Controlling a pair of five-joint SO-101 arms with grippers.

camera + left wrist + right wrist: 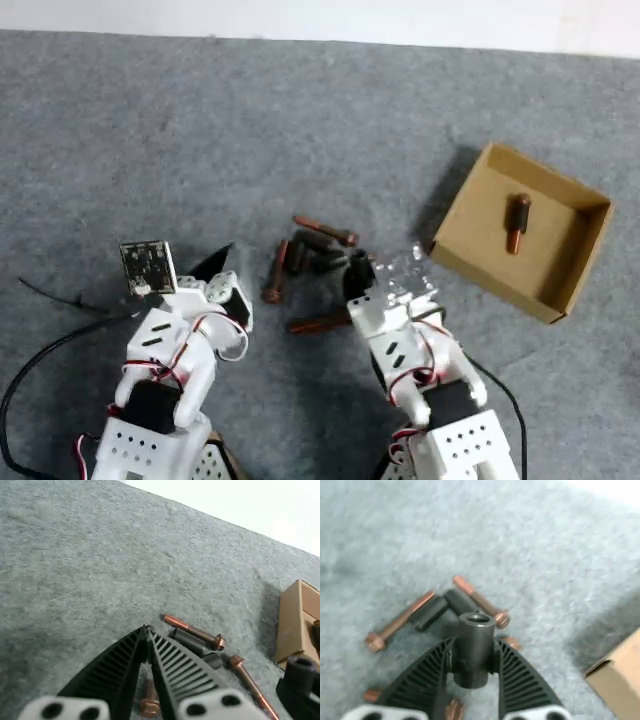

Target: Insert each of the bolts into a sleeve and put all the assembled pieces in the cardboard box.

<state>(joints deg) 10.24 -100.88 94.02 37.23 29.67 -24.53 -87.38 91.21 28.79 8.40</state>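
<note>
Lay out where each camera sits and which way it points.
High view: fixed above, looking down on the table; left arm, right arm and cardboard box show.
Left wrist view: on the left arm, looking along the shut left gripper to a bolt.
Right wrist view: on the right arm, looking past the right gripper, shut on a sleeve.
Shared: both wrist views show that bolt and the cardboard box's edge.

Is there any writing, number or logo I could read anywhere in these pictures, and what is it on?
No text here can be read.
The small circuit board has tiny marks on it, too small to read.
The cardboard box, the bolts and the sleeves show no print at all.
</note>
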